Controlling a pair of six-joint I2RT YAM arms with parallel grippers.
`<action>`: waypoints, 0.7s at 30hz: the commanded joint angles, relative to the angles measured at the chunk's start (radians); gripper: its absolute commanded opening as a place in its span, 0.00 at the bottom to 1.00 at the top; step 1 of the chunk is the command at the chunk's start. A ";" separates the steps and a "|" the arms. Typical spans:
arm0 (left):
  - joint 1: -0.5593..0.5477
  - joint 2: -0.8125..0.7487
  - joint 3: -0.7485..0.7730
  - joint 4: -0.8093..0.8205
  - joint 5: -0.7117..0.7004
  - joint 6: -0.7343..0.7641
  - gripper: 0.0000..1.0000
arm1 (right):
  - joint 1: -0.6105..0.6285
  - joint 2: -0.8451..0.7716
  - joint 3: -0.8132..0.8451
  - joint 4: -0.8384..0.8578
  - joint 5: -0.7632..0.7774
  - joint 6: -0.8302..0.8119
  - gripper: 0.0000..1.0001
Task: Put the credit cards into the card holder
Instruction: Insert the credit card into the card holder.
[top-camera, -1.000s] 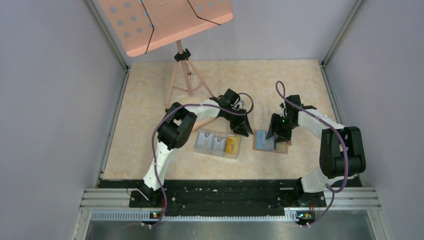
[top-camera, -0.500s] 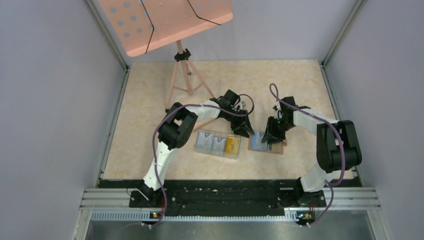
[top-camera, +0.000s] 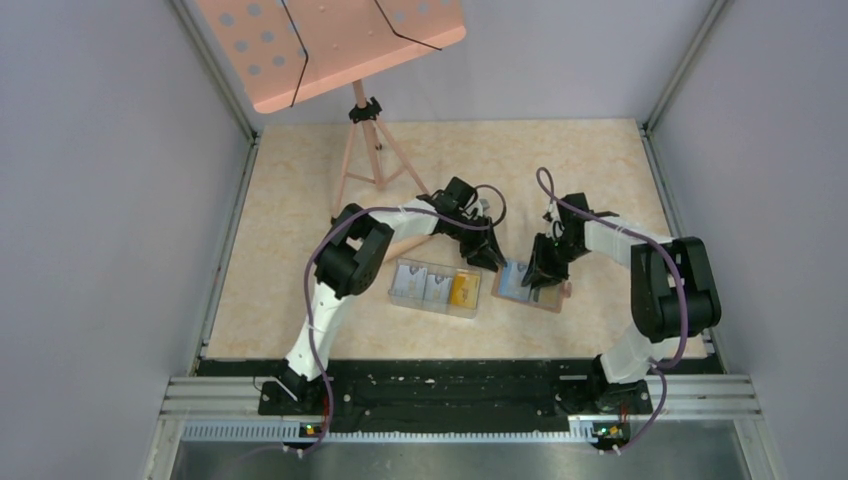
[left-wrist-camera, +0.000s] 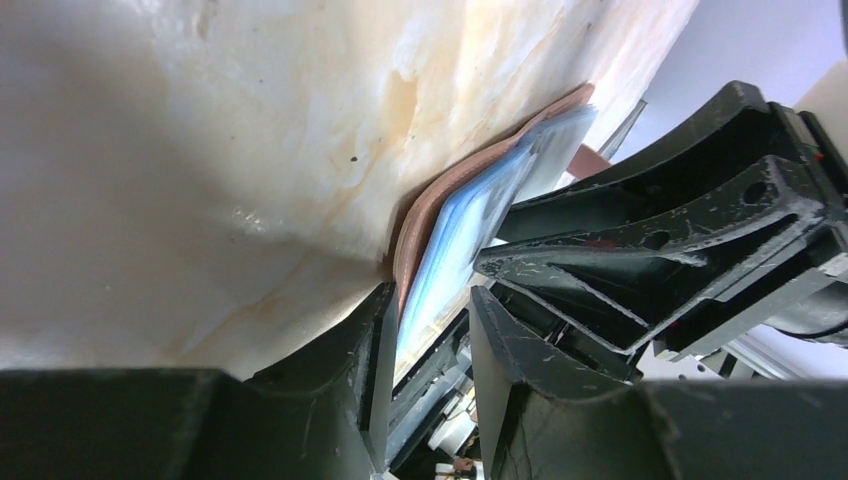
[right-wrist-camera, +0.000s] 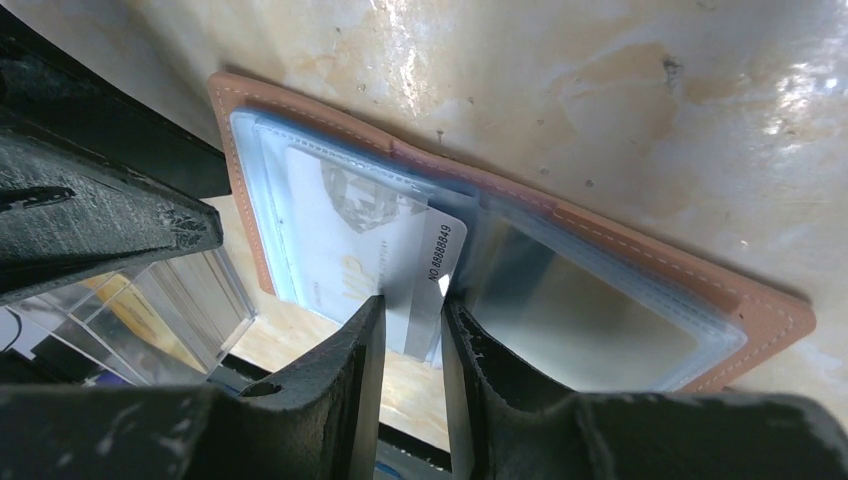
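Got a pale credit card (right-wrist-camera: 385, 255) partway into the clear sleeve of the open brown card holder (right-wrist-camera: 640, 250), under the slightly open fingers of the right gripper (right-wrist-camera: 410, 310). Can't tell clamped or loose for the left gripper (left-wrist-camera: 432, 300), straddling the holder's edge. All flat on the desk (top-camera: 290, 200), just beside a clear tray (top-camera: 430, 310).

Right wrist view: one line of small dark print runs along the short edge of the pale credit card (right-wrist-camera: 370, 250), reading "NO.88888849"; the last digits are uncertain. The card sits partly in a clear sleeve of the card holder (right-wrist-camera: 650, 262). Its other faint marks are illegible.
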 joint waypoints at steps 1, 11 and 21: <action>-0.024 -0.085 0.014 0.095 0.075 -0.017 0.37 | 0.034 0.045 0.006 0.125 -0.101 0.025 0.27; -0.040 -0.106 0.023 0.073 0.101 0.006 0.37 | 0.033 0.060 0.027 0.156 -0.129 0.045 0.28; -0.048 -0.094 0.108 -0.135 0.008 0.130 0.39 | 0.034 0.047 0.034 0.191 -0.157 0.061 0.29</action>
